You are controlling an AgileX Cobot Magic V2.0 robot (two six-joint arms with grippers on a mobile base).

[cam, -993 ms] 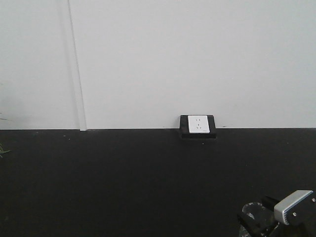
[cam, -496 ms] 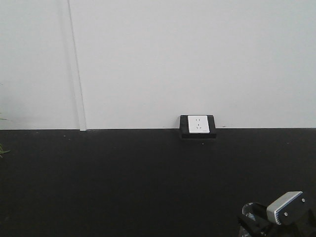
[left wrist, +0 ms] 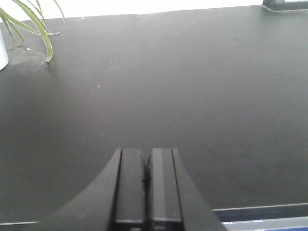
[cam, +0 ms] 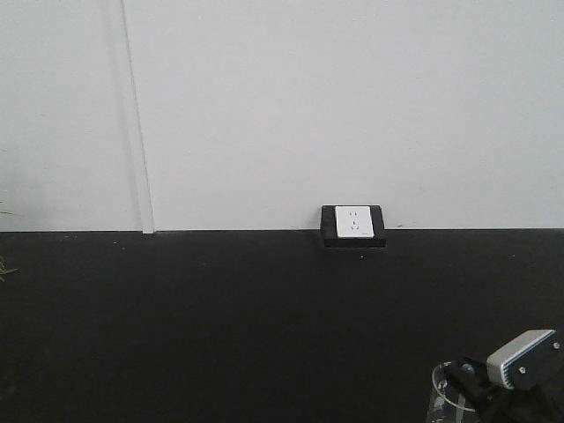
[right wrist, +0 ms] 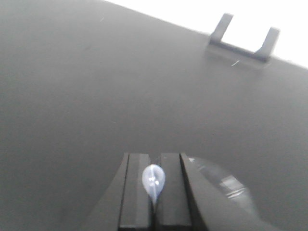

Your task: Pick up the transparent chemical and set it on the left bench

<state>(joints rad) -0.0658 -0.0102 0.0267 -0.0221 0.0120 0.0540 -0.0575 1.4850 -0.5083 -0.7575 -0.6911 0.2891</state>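
My right gripper (right wrist: 154,159) is shut. The beaker's glass rim (right wrist: 153,179) sticks up between its fingers, and the clear glass wall of the transparent chemical beaker (right wrist: 226,185) curves just right of the right finger. In the front view the beaker (cam: 443,389) stands at the gripper (cam: 465,388) at the bottom right, on a black worktop (cam: 220,326). My left gripper (left wrist: 147,151) is shut and empty above the same black worktop (left wrist: 168,86). The left bench with white bins is out of view.
A socket box (cam: 352,226) sits at the worktop's back edge against the white wall; it also shows in the right wrist view (right wrist: 244,41). Green plant leaves (left wrist: 29,21) and a white pot (left wrist: 2,53) stand at the far left. The worktop's front edge (left wrist: 260,209) runs below the left gripper.
The right wrist dipped a little to the left, then came back right. The beaker stays in the grip and sits slightly lower in the frame. The left arm's earlier position is not shown.
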